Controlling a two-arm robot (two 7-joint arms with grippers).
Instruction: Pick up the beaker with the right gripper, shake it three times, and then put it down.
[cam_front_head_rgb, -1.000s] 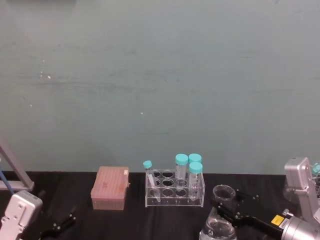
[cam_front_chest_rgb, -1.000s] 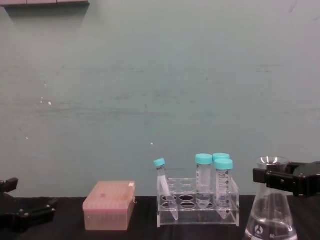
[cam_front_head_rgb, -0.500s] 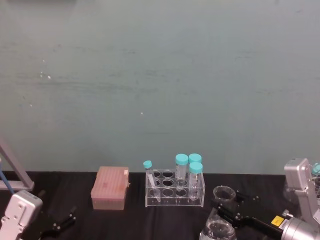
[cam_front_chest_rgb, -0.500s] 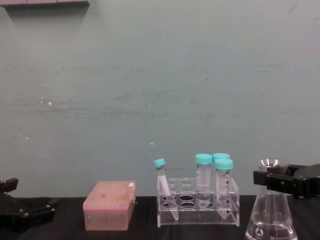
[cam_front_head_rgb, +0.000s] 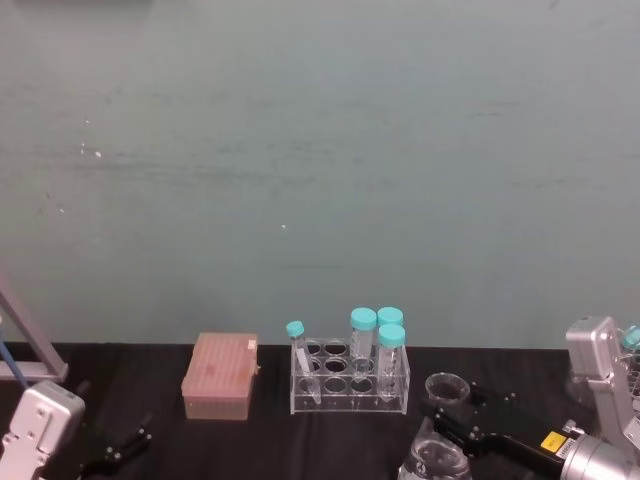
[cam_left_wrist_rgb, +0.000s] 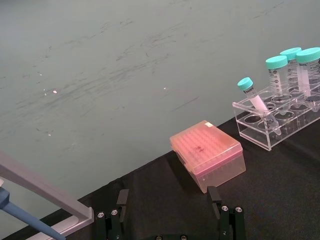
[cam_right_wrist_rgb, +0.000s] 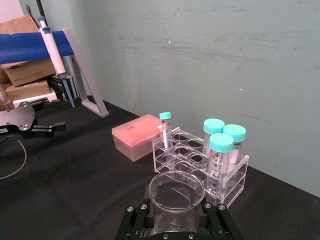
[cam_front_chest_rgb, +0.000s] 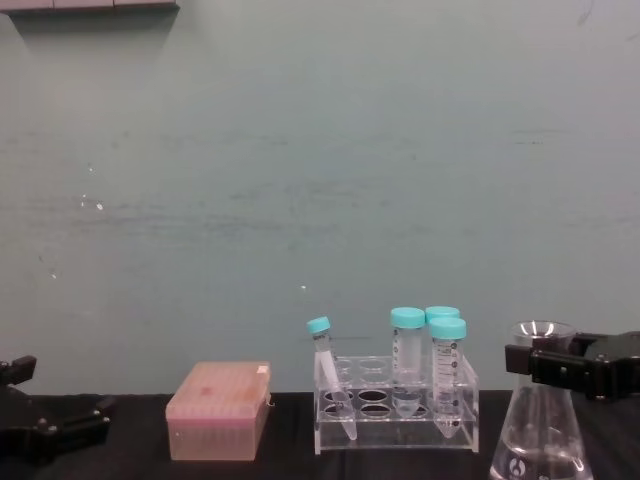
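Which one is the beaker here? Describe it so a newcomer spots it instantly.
Start at the clear tube rack standing mid-table on the black table, then look to the robot's right of it. The beaker stands there, its neck held by the right gripper. It is a clear glass conical flask with a wide base and flared open rim, taller than the rack, unlike the slim teal-capped tubes.

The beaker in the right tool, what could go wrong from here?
1. The right tool holds the beaker only by its narrow glass neck, just under the rim; it could slip or tilt as it is set down.
2. The tube rack stands close on the beaker's left, so a sideways swing might knock its teal-capped tubes.
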